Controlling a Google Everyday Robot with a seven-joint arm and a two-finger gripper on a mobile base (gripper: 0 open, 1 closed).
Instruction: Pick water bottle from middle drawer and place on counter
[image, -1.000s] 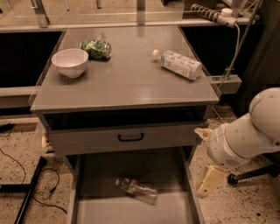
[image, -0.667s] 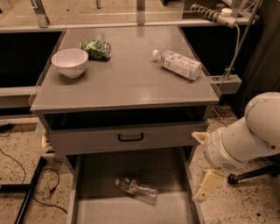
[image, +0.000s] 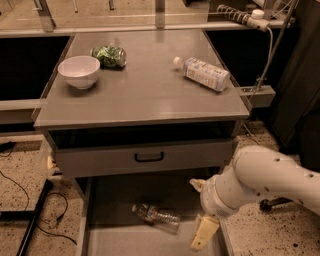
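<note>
The water bottle (image: 156, 216), small and clear with a dark label band, lies on its side on the floor of the open middle drawer (image: 120, 240), cap end to the left. My gripper (image: 199, 210) hangs over the drawer's right side, just right of the bottle and not touching it. Its two pale fingers (image: 204, 233) stand apart, open and empty. The white arm reaches in from the right. The grey counter (image: 145, 95) is the cabinet top above.
On the counter are a white bowl (image: 79, 71), a green drink can on its side and a fatter bottle with a pale label (image: 202, 73). A shut drawer front with a black loop handle (image: 149, 157) sits above the open drawer. Cables lie on the floor at left.
My arm and gripper have moved left, from beside the cabinet to over the drawer's right side, closer to the bottle. The bottle has not moved.
</note>
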